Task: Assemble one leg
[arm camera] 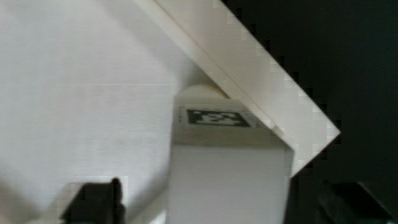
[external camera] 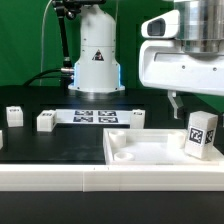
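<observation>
Gripper (arm camera: 222, 203) was open, jaws clear either side of the leg (external camera: 200, 134). Leg stood upright in a corner of the white top (external camera: 150, 158) on the bench (external camera: 40, 145).

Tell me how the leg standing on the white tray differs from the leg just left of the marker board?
The tray leg stands upright; the table leg lies low. The tray leg sits on the white top; the table leg rests on the black table. Both are white blocks.
</observation>
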Robot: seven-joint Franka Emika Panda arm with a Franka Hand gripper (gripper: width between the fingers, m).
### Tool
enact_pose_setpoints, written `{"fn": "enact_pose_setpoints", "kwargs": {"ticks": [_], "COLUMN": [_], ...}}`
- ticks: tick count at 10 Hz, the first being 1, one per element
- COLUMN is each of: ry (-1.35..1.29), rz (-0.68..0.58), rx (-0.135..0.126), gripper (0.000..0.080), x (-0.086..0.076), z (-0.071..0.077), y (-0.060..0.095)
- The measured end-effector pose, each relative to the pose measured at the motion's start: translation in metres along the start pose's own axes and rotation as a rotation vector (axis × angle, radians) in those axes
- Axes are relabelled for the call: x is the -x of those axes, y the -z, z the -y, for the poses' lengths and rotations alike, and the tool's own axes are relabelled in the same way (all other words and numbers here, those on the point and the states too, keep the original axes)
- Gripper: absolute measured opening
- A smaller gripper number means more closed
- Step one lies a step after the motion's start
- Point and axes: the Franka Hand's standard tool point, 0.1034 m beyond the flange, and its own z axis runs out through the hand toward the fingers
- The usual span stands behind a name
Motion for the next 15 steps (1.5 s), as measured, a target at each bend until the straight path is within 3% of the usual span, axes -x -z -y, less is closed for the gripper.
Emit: {"fn": "enact_pose_setpoints", "kwargs": {"ticks": [1,7,9,11,15], "ry": [0.053,0.688,0.908,1.075,1.146], "rz": [-0.001,-0.006,-0.016,-0.052,-0.057], "rx": [0.003,0.03,0.027,0.044,0.048], "gripper": [0.0635,0.0649,0.0649,0.0649,0.0647], "x": [0.002,0.011,0.008,0.005,0.004], "z": [0.001,0.009,0.009,0.009,0.007], "y": [0.0,-0.001,-0.003,-0.005,-0.006]}}
